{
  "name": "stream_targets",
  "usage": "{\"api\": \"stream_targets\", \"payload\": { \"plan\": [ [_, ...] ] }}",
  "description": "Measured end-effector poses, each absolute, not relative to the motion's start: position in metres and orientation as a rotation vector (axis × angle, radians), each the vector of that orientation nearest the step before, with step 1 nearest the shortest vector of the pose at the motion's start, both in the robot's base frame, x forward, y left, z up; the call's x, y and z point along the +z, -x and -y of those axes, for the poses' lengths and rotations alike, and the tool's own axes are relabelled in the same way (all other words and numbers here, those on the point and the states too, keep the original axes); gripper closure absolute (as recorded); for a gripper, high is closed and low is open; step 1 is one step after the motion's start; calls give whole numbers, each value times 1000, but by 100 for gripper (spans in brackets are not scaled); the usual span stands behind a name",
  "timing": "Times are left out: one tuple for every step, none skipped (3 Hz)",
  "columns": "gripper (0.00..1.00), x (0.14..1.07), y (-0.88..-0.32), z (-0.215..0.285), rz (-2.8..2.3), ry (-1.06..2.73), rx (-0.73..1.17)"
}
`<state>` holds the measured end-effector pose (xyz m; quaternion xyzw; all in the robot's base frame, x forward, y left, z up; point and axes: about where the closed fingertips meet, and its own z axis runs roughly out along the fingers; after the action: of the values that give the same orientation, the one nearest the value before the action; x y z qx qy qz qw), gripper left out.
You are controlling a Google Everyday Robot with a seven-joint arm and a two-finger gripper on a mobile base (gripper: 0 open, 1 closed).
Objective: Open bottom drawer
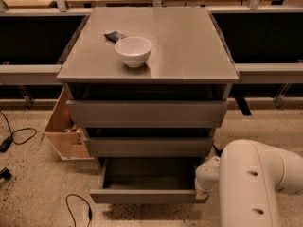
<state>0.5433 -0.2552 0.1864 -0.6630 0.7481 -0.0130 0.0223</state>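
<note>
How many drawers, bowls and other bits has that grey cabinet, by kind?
Matte grey handleless drawers: 3 (top drawer, middle drawer, bottom drawer)
White round bowl: 1
Small dark packet: 1
Total: 5
Gripper: at the bottom drawer's right front corner.

Camera looks down at cabinet [189, 46] front, hand [203, 193] bottom-right.
</note>
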Motion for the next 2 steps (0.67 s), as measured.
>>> {"api": "stream_targets", "payload": {
  "plan": [
    [100,187,-536,255,-2319,2079,-7],
    [100,184,-523,260,-2320,2127,63]
  ]
}}
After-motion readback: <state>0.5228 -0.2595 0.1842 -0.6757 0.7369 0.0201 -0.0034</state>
